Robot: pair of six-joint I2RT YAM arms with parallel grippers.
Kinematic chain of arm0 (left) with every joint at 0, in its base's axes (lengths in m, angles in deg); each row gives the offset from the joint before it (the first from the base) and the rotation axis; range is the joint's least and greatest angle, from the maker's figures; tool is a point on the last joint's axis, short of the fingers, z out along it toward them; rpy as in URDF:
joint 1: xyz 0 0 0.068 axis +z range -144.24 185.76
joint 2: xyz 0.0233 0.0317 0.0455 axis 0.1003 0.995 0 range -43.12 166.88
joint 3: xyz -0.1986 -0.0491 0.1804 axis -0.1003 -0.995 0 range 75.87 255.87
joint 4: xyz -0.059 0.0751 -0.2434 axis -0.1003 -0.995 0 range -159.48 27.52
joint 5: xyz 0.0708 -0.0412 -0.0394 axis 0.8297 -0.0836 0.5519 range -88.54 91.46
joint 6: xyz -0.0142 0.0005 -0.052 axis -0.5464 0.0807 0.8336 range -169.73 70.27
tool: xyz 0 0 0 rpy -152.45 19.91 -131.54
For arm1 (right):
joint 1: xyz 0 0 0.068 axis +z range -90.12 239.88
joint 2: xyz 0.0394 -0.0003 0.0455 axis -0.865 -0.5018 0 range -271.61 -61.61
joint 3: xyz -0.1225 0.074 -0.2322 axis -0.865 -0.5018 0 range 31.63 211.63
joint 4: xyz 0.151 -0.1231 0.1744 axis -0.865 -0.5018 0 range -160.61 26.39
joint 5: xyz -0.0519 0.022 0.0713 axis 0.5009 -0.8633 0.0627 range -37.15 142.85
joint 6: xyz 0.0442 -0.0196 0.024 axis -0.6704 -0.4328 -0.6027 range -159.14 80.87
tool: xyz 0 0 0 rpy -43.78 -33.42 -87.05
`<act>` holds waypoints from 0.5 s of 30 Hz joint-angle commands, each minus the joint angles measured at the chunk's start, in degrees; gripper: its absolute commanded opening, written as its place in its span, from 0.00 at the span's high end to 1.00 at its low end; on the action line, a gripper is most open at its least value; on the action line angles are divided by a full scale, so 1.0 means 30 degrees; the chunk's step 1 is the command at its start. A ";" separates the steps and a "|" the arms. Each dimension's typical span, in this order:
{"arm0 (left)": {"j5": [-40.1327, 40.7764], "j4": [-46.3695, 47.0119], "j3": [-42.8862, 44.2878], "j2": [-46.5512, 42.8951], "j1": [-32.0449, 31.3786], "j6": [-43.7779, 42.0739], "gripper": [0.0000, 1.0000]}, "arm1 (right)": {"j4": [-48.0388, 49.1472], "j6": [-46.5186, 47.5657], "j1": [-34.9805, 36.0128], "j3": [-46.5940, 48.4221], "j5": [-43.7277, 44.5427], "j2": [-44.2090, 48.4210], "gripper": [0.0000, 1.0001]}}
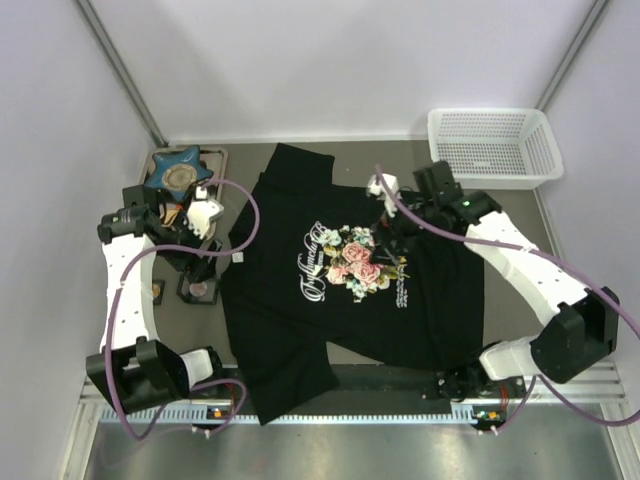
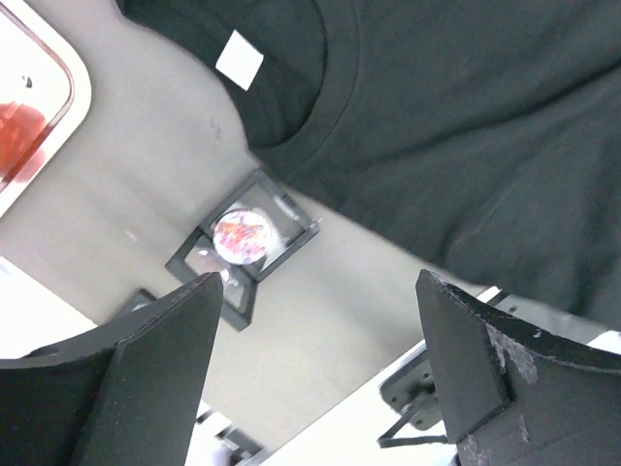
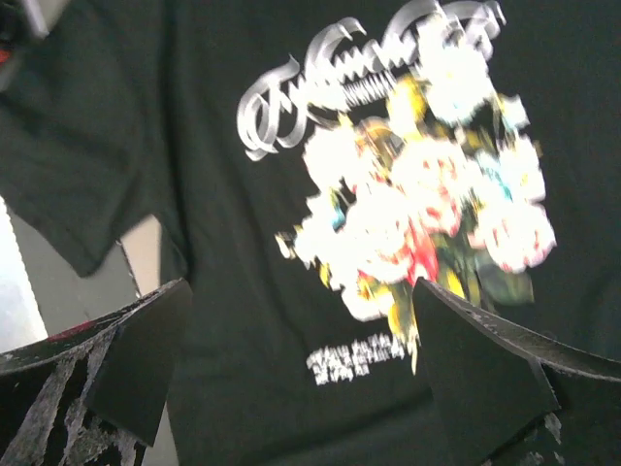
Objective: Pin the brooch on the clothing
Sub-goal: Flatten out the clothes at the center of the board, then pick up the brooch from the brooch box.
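Left fingers (image 2: 146,379): I see them released, above the brooch (image 2: 242,236).
Right fingers (image 3: 485,374): released, empty, over the T-shirt (image 3: 194,146) print.

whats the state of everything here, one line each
T-shirt: spread out on the table, print up
brooch: unpinned, sitting in its black box beside the shirt
left pincer: open, holding nothing
right pincer: open, over the print, holding nothing
basket: upright, apart from the shirt
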State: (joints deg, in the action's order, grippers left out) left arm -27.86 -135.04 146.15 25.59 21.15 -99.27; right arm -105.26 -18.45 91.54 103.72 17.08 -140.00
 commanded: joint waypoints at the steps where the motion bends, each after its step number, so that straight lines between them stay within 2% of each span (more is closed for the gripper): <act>1: 0.2504 -0.1302 -0.0369 0.0737 0.0141 -0.5685 0.16 | -0.3635 0.2038 -0.2724 -0.0972 0.0435 0.0378 0.01; 4: 0.4086 -0.1423 -0.0897 0.1207 0.0140 -0.8122 0.21 | -0.3607 0.2508 -0.2877 -0.1238 0.1431 0.0232 0.01; 8: 0.4997 -0.1421 -0.1776 0.1559 0.0140 -1.1694 0.26 | -0.3578 0.2070 -0.2877 -0.1210 0.0791 -0.0704 0.01; 15: 0.5350 -0.1421 -0.0605 0.5333 0.0112 -1.5179 0.25 | -0.3375 0.1542 -0.2877 -0.0946 0.0409 -0.2229 0.01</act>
State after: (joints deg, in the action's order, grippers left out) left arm -12.80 -138.16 142.00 35.91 21.22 -134.19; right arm -115.58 -13.40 82.97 99.70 19.99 -145.70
